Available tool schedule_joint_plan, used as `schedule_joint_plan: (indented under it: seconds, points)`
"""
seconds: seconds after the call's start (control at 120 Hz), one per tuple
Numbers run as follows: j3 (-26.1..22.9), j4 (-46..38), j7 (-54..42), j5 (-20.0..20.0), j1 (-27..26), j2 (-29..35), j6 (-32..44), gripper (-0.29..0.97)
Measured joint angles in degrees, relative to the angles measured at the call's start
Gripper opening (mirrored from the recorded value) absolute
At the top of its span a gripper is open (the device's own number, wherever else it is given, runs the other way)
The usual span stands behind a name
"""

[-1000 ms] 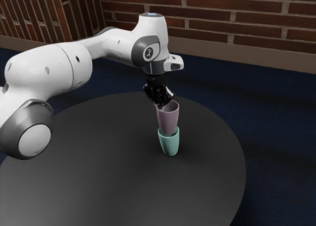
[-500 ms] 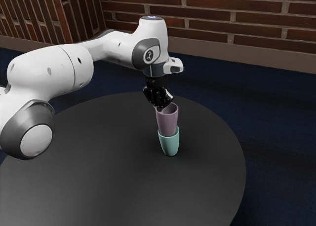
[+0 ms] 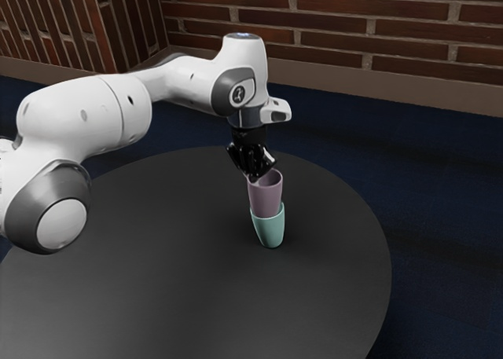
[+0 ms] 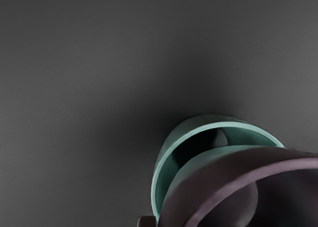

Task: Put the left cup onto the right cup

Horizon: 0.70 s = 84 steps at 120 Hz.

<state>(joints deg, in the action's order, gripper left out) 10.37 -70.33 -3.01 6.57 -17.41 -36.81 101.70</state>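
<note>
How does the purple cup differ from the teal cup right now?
The purple cup is mauve, the teal cup blue-green. The purple cup sits nested in the teal cup, which stands on the table. The gripper holds the purple cup's rim; the teal cup is free. Both are tapered and handleless.

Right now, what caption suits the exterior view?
Black gripper holds purple cup tilted inside teal cup on round table.

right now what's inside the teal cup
The purple cup sits in the teal cup, slightly tilted, with its upper part sticking out above the rim. Its base and the teal cup's floor are covered, so I can't see them.
</note>
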Motion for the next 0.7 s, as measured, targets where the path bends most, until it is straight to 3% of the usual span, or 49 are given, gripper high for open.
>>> schedule_joint_plan:
  seconds: [0.2, 0.483, 0.7]
  points:
    - [0.0, -0.01, -0.09, 0.09, 0.0, -0.51, 0.07, -0.05]
    - [0.0, -0.01, -0.33, 1.16, 0.0, -0.78, 0.45, 0.41]
    - [0.08, 0.02, -0.52, 1.43, -0.06, -0.02, 0.49, 0.58]
